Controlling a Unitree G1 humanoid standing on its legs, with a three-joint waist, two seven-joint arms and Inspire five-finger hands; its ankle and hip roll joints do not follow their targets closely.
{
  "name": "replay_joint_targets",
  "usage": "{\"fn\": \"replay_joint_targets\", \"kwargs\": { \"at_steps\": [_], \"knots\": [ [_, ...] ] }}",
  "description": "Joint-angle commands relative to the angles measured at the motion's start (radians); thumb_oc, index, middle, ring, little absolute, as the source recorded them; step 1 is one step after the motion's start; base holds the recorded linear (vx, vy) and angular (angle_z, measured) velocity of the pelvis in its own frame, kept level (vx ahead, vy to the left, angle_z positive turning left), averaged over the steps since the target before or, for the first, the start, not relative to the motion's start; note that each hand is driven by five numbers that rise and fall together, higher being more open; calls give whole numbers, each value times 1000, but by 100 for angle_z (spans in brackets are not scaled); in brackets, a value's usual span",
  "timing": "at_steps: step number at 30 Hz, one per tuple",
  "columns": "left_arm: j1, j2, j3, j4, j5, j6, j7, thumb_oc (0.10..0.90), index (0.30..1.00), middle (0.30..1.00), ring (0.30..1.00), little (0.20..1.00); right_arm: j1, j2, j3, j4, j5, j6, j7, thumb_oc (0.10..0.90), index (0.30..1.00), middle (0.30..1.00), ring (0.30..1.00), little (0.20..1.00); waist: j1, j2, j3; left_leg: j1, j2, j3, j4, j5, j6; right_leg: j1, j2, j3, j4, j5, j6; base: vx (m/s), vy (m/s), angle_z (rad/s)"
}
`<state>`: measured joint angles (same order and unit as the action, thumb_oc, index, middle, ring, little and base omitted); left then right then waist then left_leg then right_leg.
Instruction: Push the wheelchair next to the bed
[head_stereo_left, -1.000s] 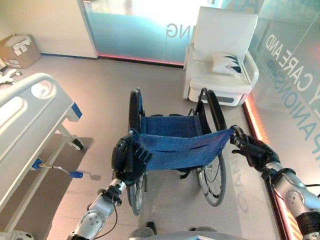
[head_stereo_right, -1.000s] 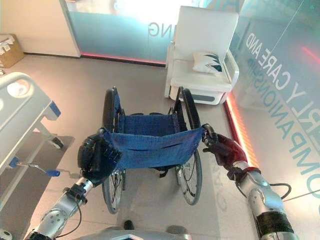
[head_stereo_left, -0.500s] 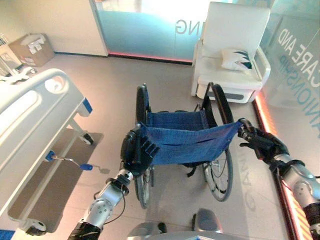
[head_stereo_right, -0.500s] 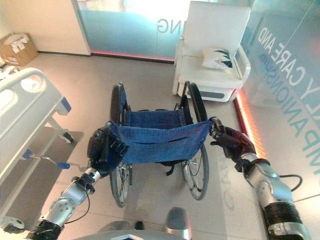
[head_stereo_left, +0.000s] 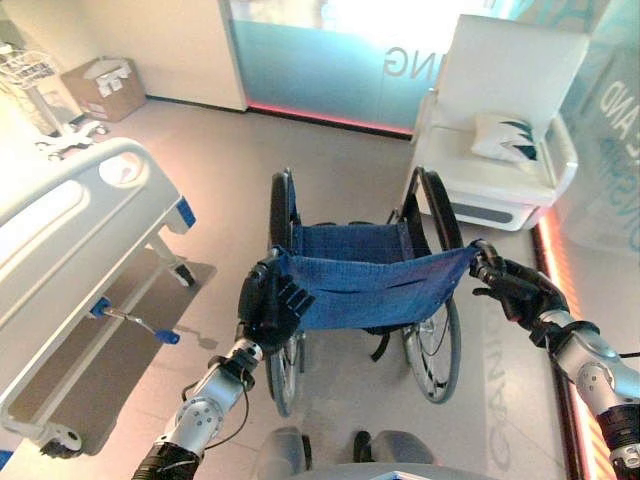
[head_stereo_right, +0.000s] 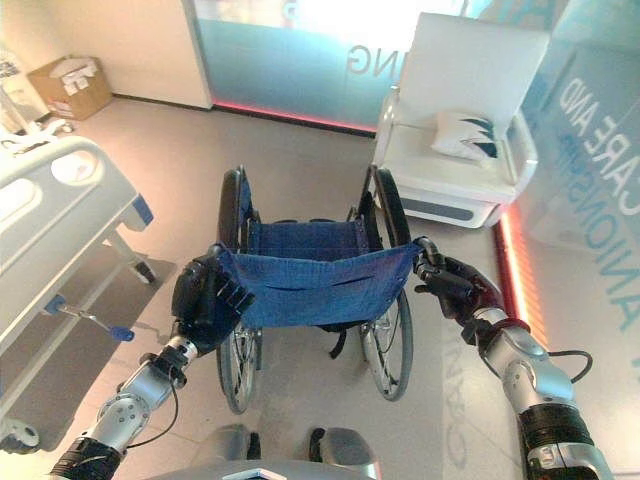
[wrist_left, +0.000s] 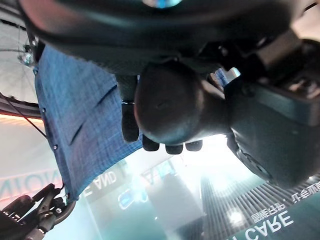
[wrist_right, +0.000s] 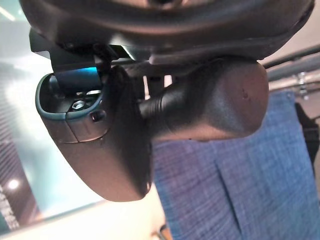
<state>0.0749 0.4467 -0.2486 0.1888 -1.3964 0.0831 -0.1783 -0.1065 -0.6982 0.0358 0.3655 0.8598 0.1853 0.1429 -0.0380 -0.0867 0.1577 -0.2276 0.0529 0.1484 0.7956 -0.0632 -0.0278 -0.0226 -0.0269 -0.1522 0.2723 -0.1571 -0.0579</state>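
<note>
The wheelchair (head_stereo_left: 370, 275), black-framed with a blue cloth seat and backrest, stands in the middle of the floor with its back towards me. My left hand (head_stereo_left: 265, 305) is shut on its left push handle (wrist_left: 170, 105), fingers curled round the dark grip. On the other side my right hand (head_stereo_left: 520, 290) is shut on the right push handle (wrist_right: 210, 100), beside the blue backrest cloth (wrist_right: 235, 185). The white hospital bed (head_stereo_left: 70, 220) lies to the left of the wheelchair, with a strip of floor between them.
A white armchair (head_stereo_left: 500, 130) with a pillow (head_stereo_left: 505, 137) stands ahead to the right, against a glass wall. A cardboard box (head_stereo_left: 103, 88) and a white wheeled stand (head_stereo_left: 40, 90) are in the far left corner. The bed's blue-tipped crank (head_stereo_left: 140, 325) sticks out low towards the wheelchair.
The whole view has swung to the left: the armchair now sits farther right and the far left corner shows. Both hands keep their hold on the push handles.
</note>
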Motion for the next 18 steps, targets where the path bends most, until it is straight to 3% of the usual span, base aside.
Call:
{"fn": "replay_joint_targets", "kwargs": {
  "at_steps": [1, 2, 3, 4, 5, 6, 8, 9, 11, 13, 15, 16, 18],
  "knots": [
    [-236, -174, 57, -173, 17, -189, 27, 400, 300, 300, 300, 300, -118, 209, 155, -204, 118, -65, 65, 400, 300, 300, 300, 300, 5, 18, -10, 113, 20, 84, -257, 115, 1, 102, 28, -5, -68, 53, 40, 538, 56, 1],
    [-244, -168, 58, -164, 20, -188, 26, 400, 300, 300, 300, 300, -135, 212, 165, -197, 127, -71, 34, 400, 300, 300, 300, 300, 26, 39, -3, 82, 5, 114, -482, 170, -18, 140, 67, -4, -71, 32, 47, 505, 59, 9],
    [-245, -167, 58, -163, 20, -189, 27, 400, 300, 300, 300, 300, -136, 211, 166, -197, 128, -72, 32, 400, 300, 300, 300, 300, 29, 41, -3, 80, 1, 117, -511, 180, -20, 146, 71, -3, -73, 30, 48, 651, 102, 22],
    [-244, -157, 57, -167, 18, -189, 31, 400, 300, 300, 300, 300, -129, 202, 172, -200, 139, -81, 24, 400, 300, 300, 300, 300, 53, 62, -9, 41, -8, 135, -687, 255, -40, 196, 104, 6, -92, 16, 52, 456, 71, 21],
    [-243, -156, 58, -168, 17, -189, 32, 400, 300, 300, 300, 300, -126, 200, 172, -200, 139, -82, 24, 400, 300, 300, 300, 300, 55, 56, -12, 45, -23, 126, -702, 251, -50, 211, 98, 11, -94, 0, 57, 653, 90, 11],
    [-230, -149, 67, -157, 12, -186, 14, 400, 300, 300, 300, 300, -105, 197, 158, -195, 134, -83, 41, 400, 300, 300, 300, 300, 78, 57, -19, 18, -29, 133, -795, 291, -49, 265, 106, 11, -121, -10, 60, 426, 40, -9],
    [-225, -147, 78, -153, 10, -183, 12, 400, 300, 300, 300, 300, -101, 196, 151, -185, 127, -76, 54, 400, 300, 300, 300, 300, 90, 53, -28, 10, -37, 121, -762, 287, -46, 286, 102, 13, -131, -22, 60, 417, 34, -37],
    [-227, -143, 92, -153, 7, -176, 27, 400, 300, 300, 300, 300, -119, 210, 162, -157, 111, -71, 62, 400, 300, 300, 300, 300, 108, 46, -45, 19, -56, 109, -733, 232, -20, 298, 77, 12, -130, -34, 71, 462, 58, -39],
    [-227, -141, 95, -154, 10, -183, 37, 400, 300, 300, 300, 300, -124, 215, 167, -149, 105, -67, 72, 400, 300, 300, 300, 300, 117, 42, -49, 19, -59, 100, -714, 208, -9, 303, 62, 8, -120, -49, 77, 329, 63, -38],
    [-227, -158, 108, -143, 40, -183, 49, 400, 300, 300, 300, 300, -118, 217, 162, -154, 83, -41, 101, 400, 300, 300, 300, 300, 143, 19, -76, 23, -84, 92, -643, 123, 41, 332, 6, -24, -71, -67, 106, 415, 117, -51],
    [-226, -167, 108, -137, 53, -181, 45, 400, 300, 300, 300, 300, -112, 221, 156, -155, 74, -40, 116, 400, 300, 300, 300, 300, 149, 9, -86, 42, -101, 91, -642, 102, 63, 325, -26, -53, -4, -28, 136, 292, 125, -33],
    [-222, -174, 107, -136, 57, -179, 38, 400, 300, 300, 300, 300, -107, 227, 151, -159, 60, -42, 127, 400, 300, 300, 300, 300, 158, 5, -93, 63, -122, 69, -647, 91, 83, 299, -66, -76, 130, 45, 172, 355, 206, -46],
    [-216, -184, 108, -139, 76, -161, 34, 400, 300, 300, 300, 300, -119, 224, 145, -165, 57, -35, 123, 400, 300, 300, 300, 300, 151, 17, -92, 117, -141, 23, -648, 67, 102, 184, -101, -55, 409, 138, 184, 399, 221, -27]
  ]
}}
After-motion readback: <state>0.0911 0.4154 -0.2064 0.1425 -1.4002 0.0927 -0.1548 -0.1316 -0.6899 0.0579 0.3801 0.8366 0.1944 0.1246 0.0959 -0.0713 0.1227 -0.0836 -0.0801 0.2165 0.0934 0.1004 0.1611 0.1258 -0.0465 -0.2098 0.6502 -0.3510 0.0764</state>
